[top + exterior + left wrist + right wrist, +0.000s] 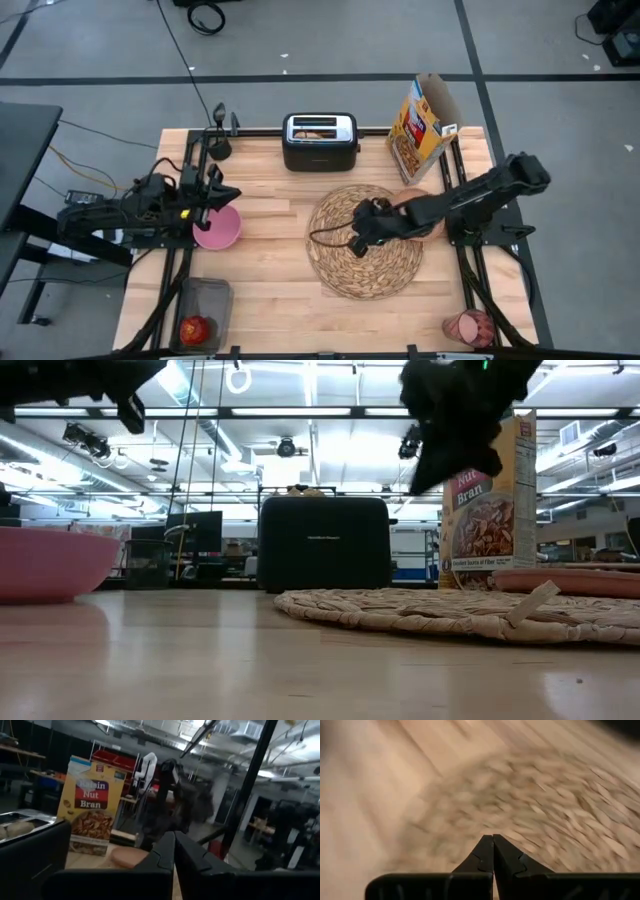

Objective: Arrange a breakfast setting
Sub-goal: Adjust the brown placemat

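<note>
The mat (366, 241) lies at centre frame in the high view, and the right hand (357, 240) hangs over its left part with fingers pressed together and holding nothing, as its wrist view confirms. The plate (418, 209) sits at the mat's upper right edge, partly under the right arm, so a careless sweep of that arm could nudge it into the cereal box (421, 126) or drag the mat askew. The left hand (212, 195), at left of frame, is also closed and empty, high above the table; going down to the bowl without spreading first would knock it instead of gripping it. The apple (195, 329) at lower left and the tumbler (469, 327) at lower right sit near the tabletop's (260, 280) front edge and could be tipped off. A dark spoon-like utensil stands in the black holder left of the toaster.
</note>
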Robot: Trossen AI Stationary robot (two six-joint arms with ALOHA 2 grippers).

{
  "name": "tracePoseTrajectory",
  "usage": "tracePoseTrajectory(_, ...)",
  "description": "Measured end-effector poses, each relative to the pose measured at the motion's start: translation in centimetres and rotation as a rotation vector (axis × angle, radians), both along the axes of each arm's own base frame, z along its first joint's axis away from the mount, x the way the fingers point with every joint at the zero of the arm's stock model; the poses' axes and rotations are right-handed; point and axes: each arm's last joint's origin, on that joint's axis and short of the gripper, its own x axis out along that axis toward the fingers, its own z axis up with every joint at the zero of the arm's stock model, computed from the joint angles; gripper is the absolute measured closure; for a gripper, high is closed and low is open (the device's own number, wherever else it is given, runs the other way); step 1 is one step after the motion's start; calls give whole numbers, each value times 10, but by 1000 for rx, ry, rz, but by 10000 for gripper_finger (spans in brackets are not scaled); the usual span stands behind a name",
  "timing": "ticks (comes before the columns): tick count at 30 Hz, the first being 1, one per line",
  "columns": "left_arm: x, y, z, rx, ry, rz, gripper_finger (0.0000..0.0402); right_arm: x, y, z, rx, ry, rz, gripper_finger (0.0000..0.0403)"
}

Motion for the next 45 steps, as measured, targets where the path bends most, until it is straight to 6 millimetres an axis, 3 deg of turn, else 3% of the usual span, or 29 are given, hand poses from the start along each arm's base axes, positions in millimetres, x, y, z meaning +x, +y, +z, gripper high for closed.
tracePoseTrajectory(9, -4, 1, 19, -3, -94, 29, 379, 14, -9, -53, -11, 245, -42, 399)
tracePoseTrajectory(18, -6, 1, 25, -10, -153, 43, 379, 24, -6, -80, 1, 316, 80, 398)
tracePoseTrajectory(24, -8, 1, 31, 9, -217, 64, 379, 39, -5, -78, 11, 190, 152, 398)
tracePoseTrajectory(29, -9, 1, 32, 5, -232, 77, 379, 44, -10, -55, 22, 48, 168, 398)
tracePoseTrajectory(33, -9, 1, 31, 5, -223, 77, 379, 33, -13, -23, 0, 1, 236, 398)
tracePoseTrajectory(36, -8, 2, 31, -8, -227, 88, 379, 19, -15, -14, -33, 89, 300, 398)
tracePoseTrajectory(40, -8, 2, 36, -15, -277, 93, 379, 13, -15, -20, -57, 190, 404, 398)
tracePoseTrajectory(45, -6, 2, 48, 4, -428, 71, 379, 28, -10, -50, -55, 243, 568, 398)
